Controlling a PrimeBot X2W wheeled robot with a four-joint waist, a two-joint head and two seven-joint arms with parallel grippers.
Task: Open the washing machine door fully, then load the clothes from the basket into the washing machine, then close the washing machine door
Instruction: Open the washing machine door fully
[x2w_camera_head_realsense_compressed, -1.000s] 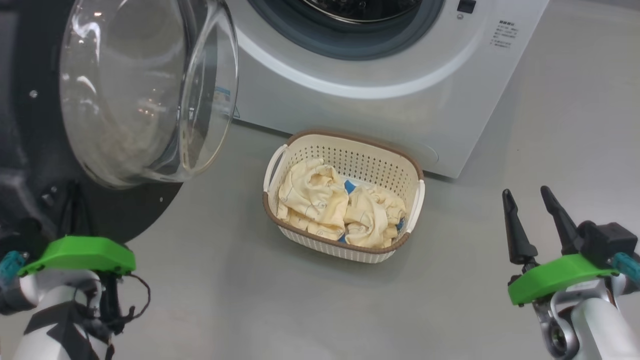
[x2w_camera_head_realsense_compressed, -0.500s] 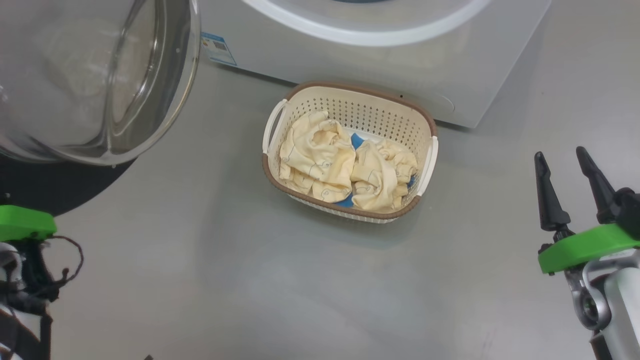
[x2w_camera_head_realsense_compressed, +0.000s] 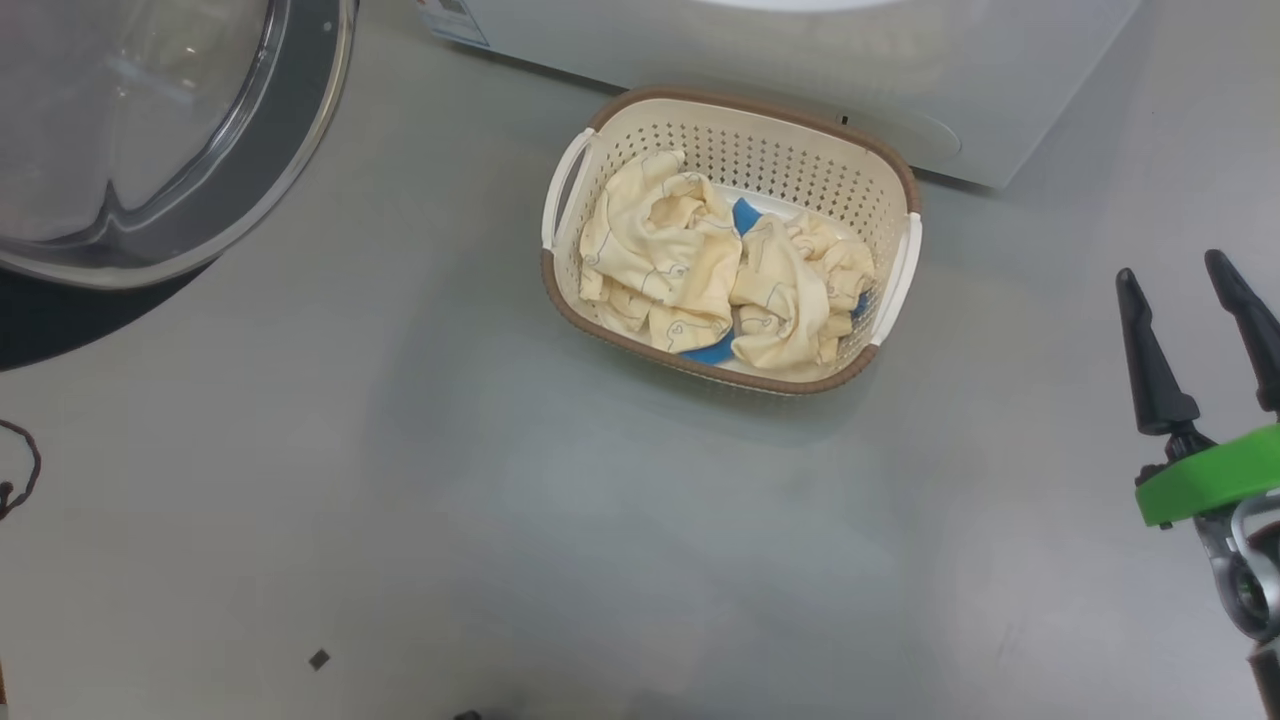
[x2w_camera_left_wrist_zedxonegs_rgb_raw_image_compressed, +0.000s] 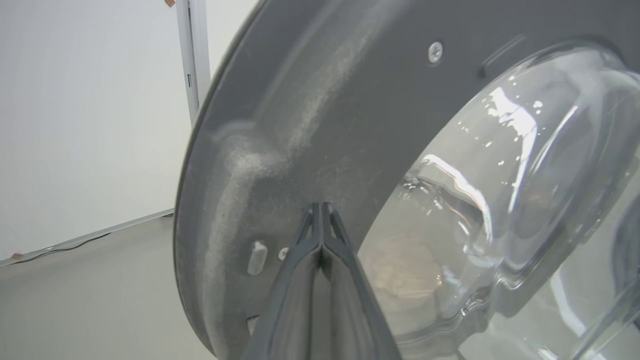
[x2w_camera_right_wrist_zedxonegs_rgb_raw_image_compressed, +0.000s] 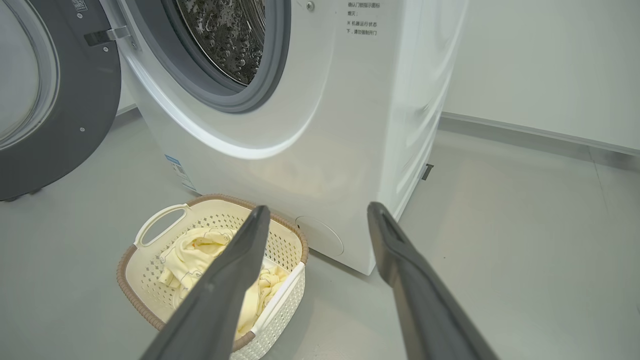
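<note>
Left gripper (x2w_camera_left_wrist_zedxonegs_rgb_raw_image_compressed: 322, 206), clenched empty, is resting against the washing machine door (x2w_camera_left_wrist_zedxonegs_rgb_raw_image_compressed: 310, 100) to push it. Right gripper (x2w_camera_head_realsense_compressed: 1170, 264) is hovering released for the clothes (x2w_camera_head_realsense_compressed: 665, 250).

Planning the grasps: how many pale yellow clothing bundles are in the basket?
2 in the basket: left bundle, right bundle, blue cloth between them; more may lie hidden underneath.

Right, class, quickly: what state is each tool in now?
Left tool: shut, holding nothing.
Right tool: open, holding nothing.
</note>
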